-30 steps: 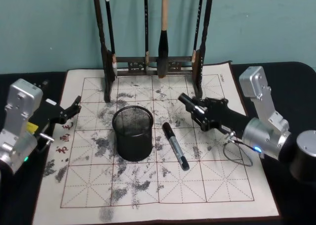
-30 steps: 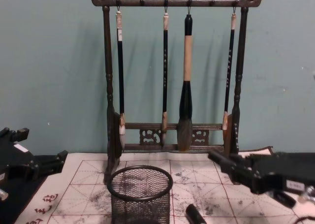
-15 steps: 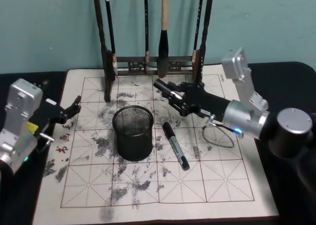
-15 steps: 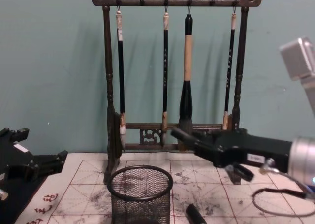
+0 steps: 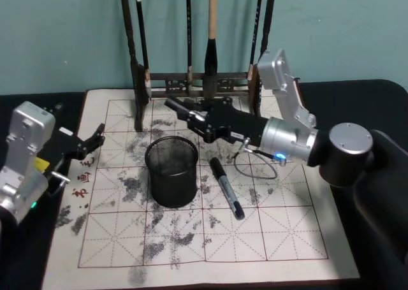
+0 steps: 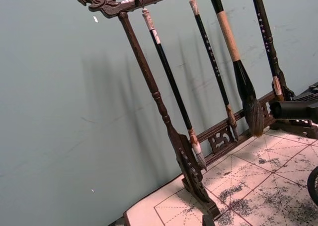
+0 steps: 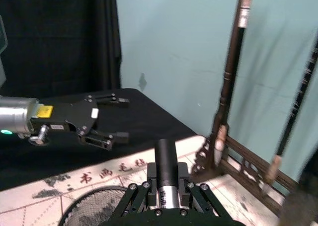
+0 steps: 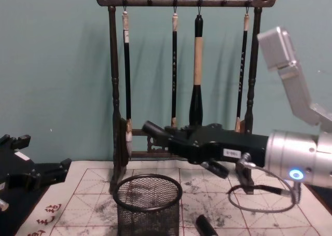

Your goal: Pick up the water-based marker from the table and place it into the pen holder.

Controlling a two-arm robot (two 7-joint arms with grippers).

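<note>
The black mesh pen holder (image 5: 171,170) (image 8: 148,205) (image 7: 87,208) stands on the ink-stained mat. My right gripper (image 5: 199,121) (image 8: 175,138) (image 7: 166,188) reaches in from the right, shut on a black water-based marker (image 7: 166,159) (image 8: 151,127) (image 5: 174,105). That marker lies nearly level, its free end above the holder's rim and toward its far side. A second black marker (image 5: 226,188) (image 8: 206,226) lies on the mat just right of the holder. Parked at the mat's left edge, my left gripper (image 5: 92,143) (image 7: 113,117) (image 8: 54,171) stands open and holds nothing.
A tall dark wooden brush rack (image 5: 197,83) (image 8: 181,142) (image 6: 189,161) with several hanging brushes stands right behind the holder and the right gripper. A loop of cable (image 5: 255,166) (image 8: 259,194) hangs from the right wrist over the mat. The mat's near half (image 5: 210,239) is smudged with ink.
The right arm has swung left across the mat with the marker, from right of the holder to above its rim. The left arm and the lying marker have not moved.
</note>
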